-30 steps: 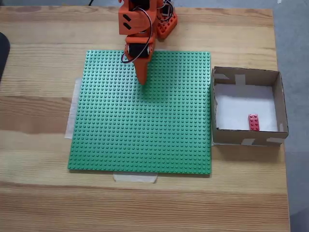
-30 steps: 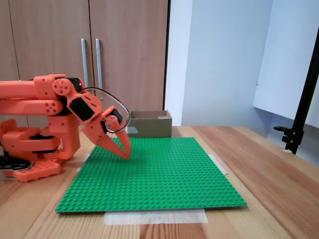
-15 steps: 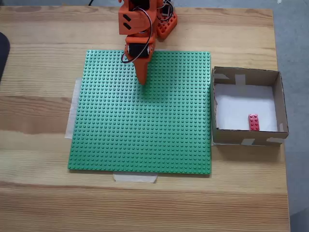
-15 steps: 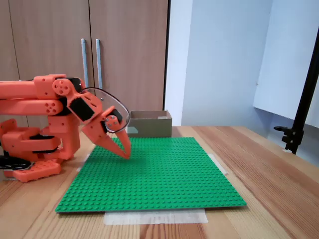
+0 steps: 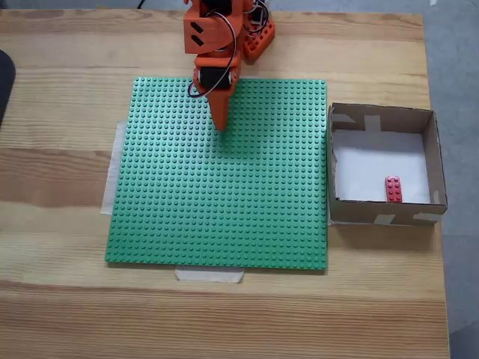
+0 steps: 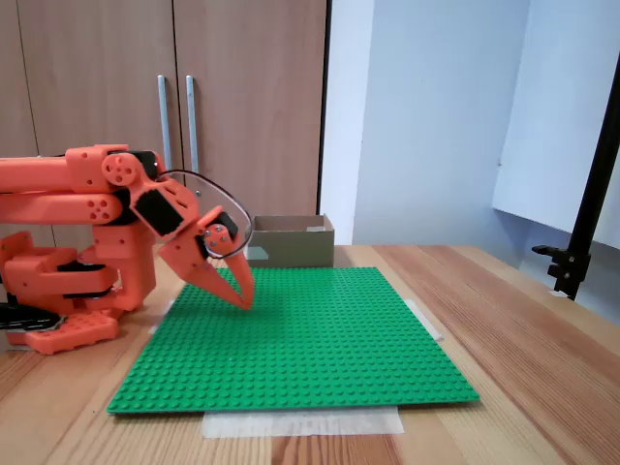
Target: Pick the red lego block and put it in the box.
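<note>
A fixed view from above shows a wooden table point(image 5: 67, 314) with a large green baseplate point(image 5: 224, 194) taped flat on it. To the right of the baseplate in this view, just beside its edge, sits the box point(image 5: 436, 161), brown cardboard with low walls and a white floor. The red lego block point(image 5: 393, 188) lies inside the box, flat on the white floor near the wall closest to the camera. We judge the task as done.

The orange arm point(image 6: 68, 194) is folded back by its base. The gripper point(image 5: 221, 123) points down at the far part of the baseplate, well apart from the box. In a fixed view from the side, the gripper point(image 6: 244, 300) tapers to a single point close to the studs, so its fingers look pressed together with nothing between them.

Little can go wrong for the block now. We see one risk: the tip sits so low that a sideways move without lifting could catch the studs and tug the taped baseplate.
</note>
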You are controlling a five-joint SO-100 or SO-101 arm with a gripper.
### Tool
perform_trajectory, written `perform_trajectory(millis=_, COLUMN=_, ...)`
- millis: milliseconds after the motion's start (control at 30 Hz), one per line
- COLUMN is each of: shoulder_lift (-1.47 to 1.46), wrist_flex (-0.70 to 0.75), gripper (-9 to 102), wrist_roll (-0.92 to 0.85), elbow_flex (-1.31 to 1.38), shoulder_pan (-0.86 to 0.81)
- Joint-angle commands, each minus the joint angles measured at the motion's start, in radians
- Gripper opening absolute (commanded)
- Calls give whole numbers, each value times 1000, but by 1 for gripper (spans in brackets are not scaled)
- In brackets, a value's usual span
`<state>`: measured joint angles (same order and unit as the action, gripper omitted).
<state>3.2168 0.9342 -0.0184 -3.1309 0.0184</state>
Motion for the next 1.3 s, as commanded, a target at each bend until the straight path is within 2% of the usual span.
perform_trajectory(millis=0, shoulder_lift=6, wrist_flex=-11, gripper=-1, wrist_roll=8, elbow_flex=-11, shoulder_pan=3)
perform_trajectory(millis=1267, shoulder_lift=6, wrist_flex=-11, gripper=-1, wrist_roll=-18, elbow_flex=-11, shoulder_pan=6)
